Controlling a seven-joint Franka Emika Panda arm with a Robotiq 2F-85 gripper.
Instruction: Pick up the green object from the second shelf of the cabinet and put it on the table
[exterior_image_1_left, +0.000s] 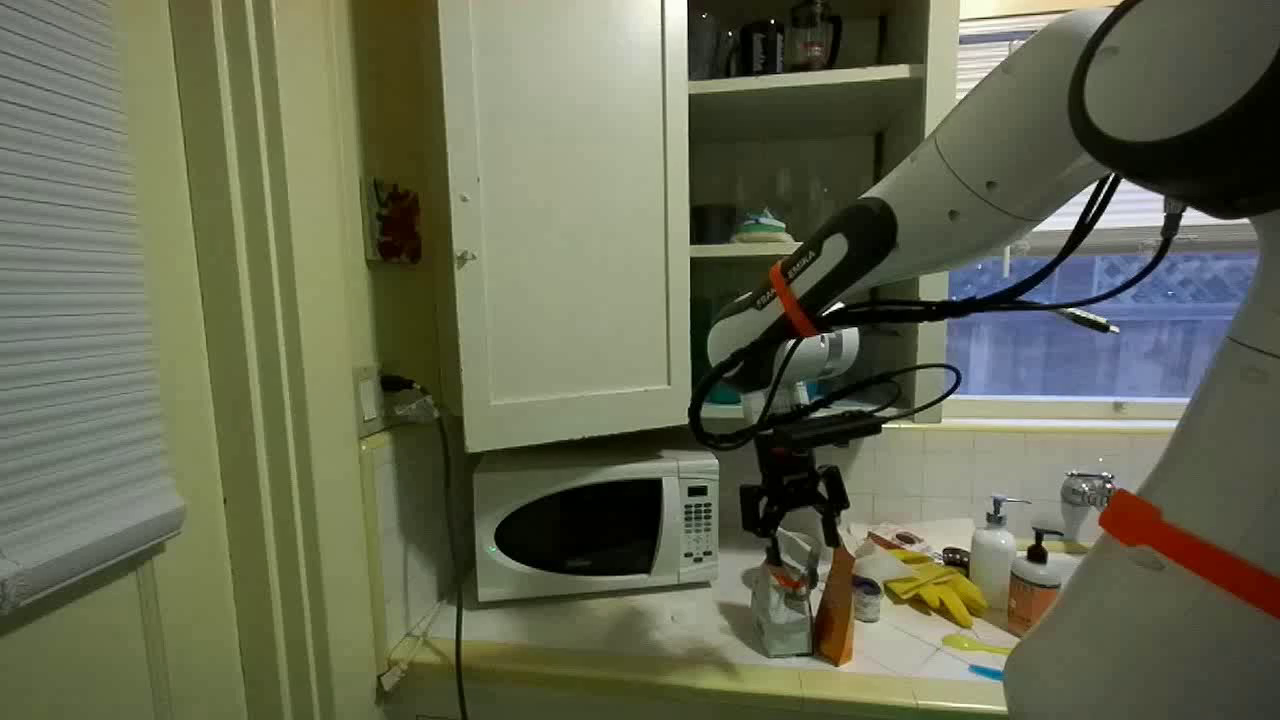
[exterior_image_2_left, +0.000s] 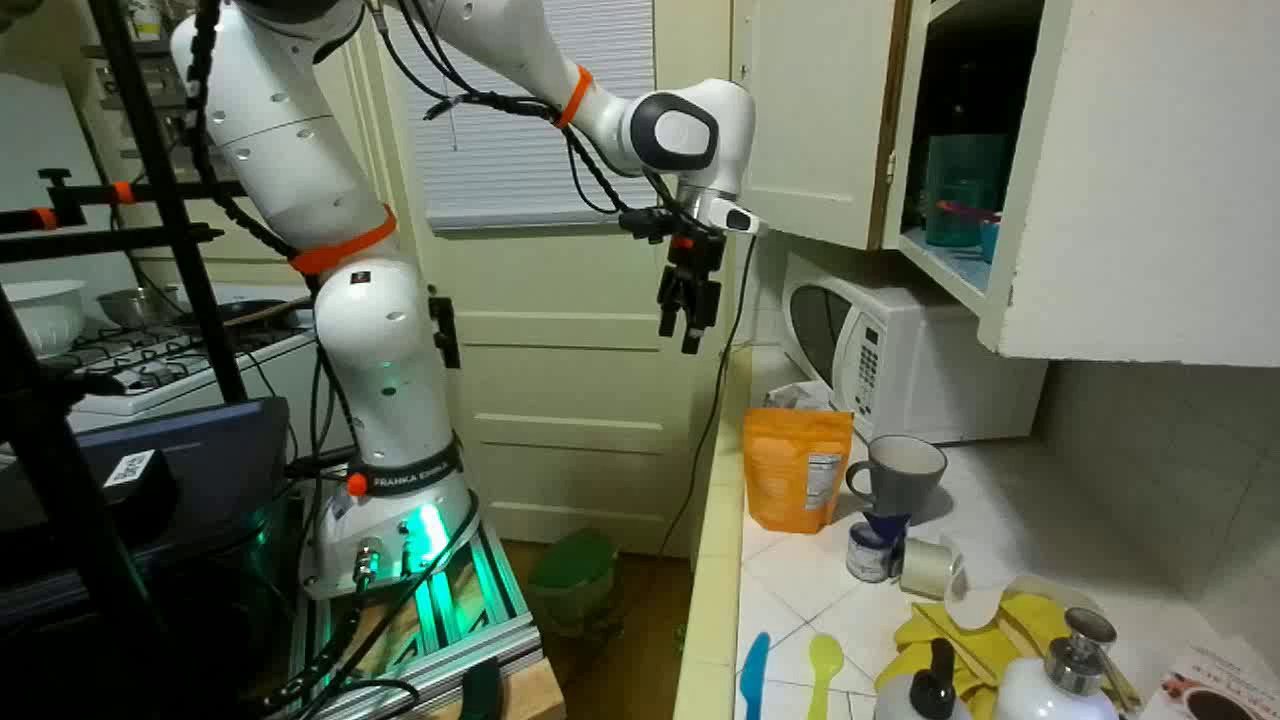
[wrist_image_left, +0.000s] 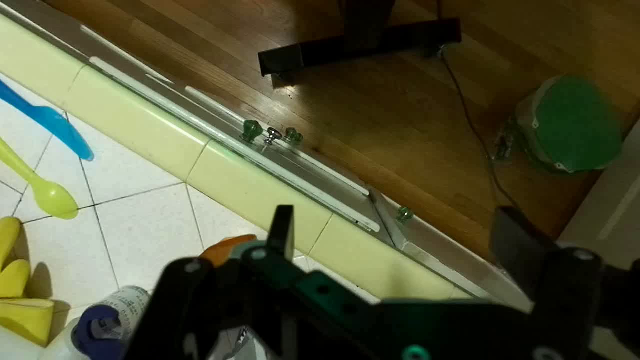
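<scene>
Two fingers (wrist_image_left: 283, 230) stood wide apart with nothing between them, so the gripper (exterior_image_1_left: 803, 540) held no load; it pointed down, well below its goal. The green object (exterior_image_1_left: 766, 227) lay on the second shelf (exterior_image_1_left: 740, 251) of the cabinet (exterior_image_1_left: 940, 60), though small and dim there, and I could not tell whether it sat on the board itself or on the pale thing (exterior_image_1_left: 763, 238) under it. If the latter, a low grasp could drag both away together.

Getting there, I judged, called for a rise and a tilt toward level. Turning late could ram the fingers into the shelf's edge; entering too high could strike the gripper's body on the upper shelf (exterior_image_1_left: 805, 78). Fingers spread so far could also shove the dark vessel (exterior_image_1_left: 714, 222) just beside the green object. Slack cables (exterior_image_1_left: 905, 311) looped about the arm (exterior_image_1_left: 1000, 170) could catch on the cabinet door (exterior_image_1_left: 570, 220), which stood swung back.

The way back carried its own risk. By the wrist view the gripper hung near the front edge of the countertop (exterior_image_2_left: 790, 575), with floor (wrist_image_left: 375, 125) beyond, so letting go on that line could send the piece off the side. The silvery bag (exterior_image_1_left: 783, 615) and the orange pouch (exterior_image_2_left: 797, 465) stood near below, and a careless descent there could knock either over.
</scene>
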